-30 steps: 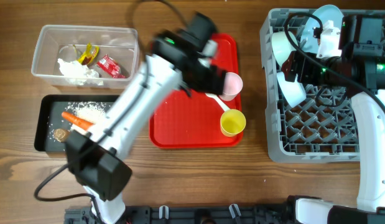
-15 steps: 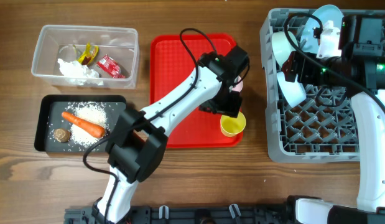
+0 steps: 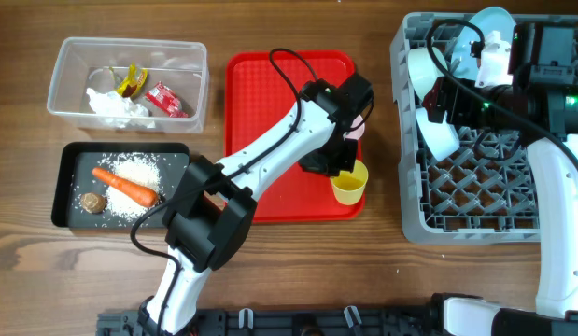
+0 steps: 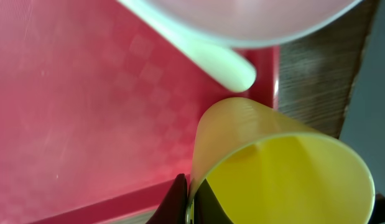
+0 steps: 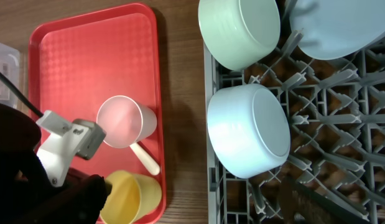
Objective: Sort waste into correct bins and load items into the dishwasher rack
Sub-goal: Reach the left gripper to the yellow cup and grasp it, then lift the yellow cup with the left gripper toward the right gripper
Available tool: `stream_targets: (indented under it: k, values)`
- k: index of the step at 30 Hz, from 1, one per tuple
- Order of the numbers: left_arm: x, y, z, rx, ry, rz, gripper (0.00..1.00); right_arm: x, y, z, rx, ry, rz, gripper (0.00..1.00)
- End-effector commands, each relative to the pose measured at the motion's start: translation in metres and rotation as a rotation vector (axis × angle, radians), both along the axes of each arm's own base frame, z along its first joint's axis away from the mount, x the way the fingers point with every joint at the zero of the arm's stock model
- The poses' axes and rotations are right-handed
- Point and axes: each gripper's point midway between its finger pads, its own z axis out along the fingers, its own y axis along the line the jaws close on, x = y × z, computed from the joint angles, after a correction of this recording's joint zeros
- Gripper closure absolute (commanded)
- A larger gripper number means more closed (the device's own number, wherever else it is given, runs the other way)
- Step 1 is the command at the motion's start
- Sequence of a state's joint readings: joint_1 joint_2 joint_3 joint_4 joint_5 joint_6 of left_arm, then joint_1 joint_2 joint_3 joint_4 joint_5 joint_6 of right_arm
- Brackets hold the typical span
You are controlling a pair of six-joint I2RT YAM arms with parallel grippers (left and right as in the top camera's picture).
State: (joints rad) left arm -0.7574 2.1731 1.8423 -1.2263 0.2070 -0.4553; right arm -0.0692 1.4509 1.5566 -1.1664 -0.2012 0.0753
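My left gripper point(image 4: 191, 202) is shut on the rim of the yellow cup point(image 4: 285, 168), one finger inside the wall and one outside. The cup point(image 3: 351, 184) stands at the near right corner of the red tray point(image 3: 270, 121). Just behind it are the pink cup point(image 5: 125, 121) and the white spoon point(image 5: 145, 158). The grey dishwasher rack point(image 3: 466, 201) on the right holds two pale bowls point(image 3: 438, 138) and a plate point(image 3: 489, 28). My right gripper point(image 3: 438, 99) hovers open over the bowls, holding nothing.
At the left, a clear tub point(image 3: 64, 65) holds wrappers point(image 3: 167, 100) and tissue point(image 3: 116, 105). A black tray point(image 3: 69, 154) in front of it holds a carrot point(image 3: 125, 187), rice and a brown lump point(image 3: 91, 202). Bare wood lies between red tray and rack.
My left arm swung right and down from the red tray's far edge to the yellow cup, and its jaws closed on the cup's rim. The right arm has not moved.
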Motion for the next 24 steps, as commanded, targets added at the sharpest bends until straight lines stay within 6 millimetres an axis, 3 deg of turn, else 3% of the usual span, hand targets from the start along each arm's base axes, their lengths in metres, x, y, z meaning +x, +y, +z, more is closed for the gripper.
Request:
stream_targets:
  k: [1, 3, 6, 11, 17, 20, 24]
  values:
    - [-0.013, 0.009, 0.008, -0.011, 0.080, 0.018, 0.96, 0.000, -0.001, 0.008, 0.002, -0.022, -0.008, 0.09]
    - [-0.014, 0.010, 0.030, -0.103, 0.107, 0.004, 0.96, 0.000, 0.009, 0.010, 0.053, -0.027, 0.022, 0.09]
    - [0.003, 0.017, 0.071, -0.278, 0.084, 0.021, 0.96, 0.000, 0.030, 0.013, 0.160, -0.036, 0.088, 0.09]
    - [0.048, 0.054, 0.136, -0.597, 0.024, 0.101, 0.96, 0.000, 0.075, 0.024, 0.395, -0.095, 0.296, 0.09]
    - [0.073, 0.074, 0.190, -0.984, -0.010, 0.058, 0.96, 0.000, 0.118, 0.042, 0.693, -0.221, 0.534, 0.08]
    - [0.071, 0.074, 0.208, -1.102, -0.040, -0.015, 0.96, 0.000, 0.135, 0.049, 0.836, -0.272, 0.636, 0.06]
    - [0.068, 0.071, 0.220, -1.186, -0.073, -0.085, 0.96, 0.002, 0.145, 0.041, 0.885, -0.280, 0.668, 0.04]
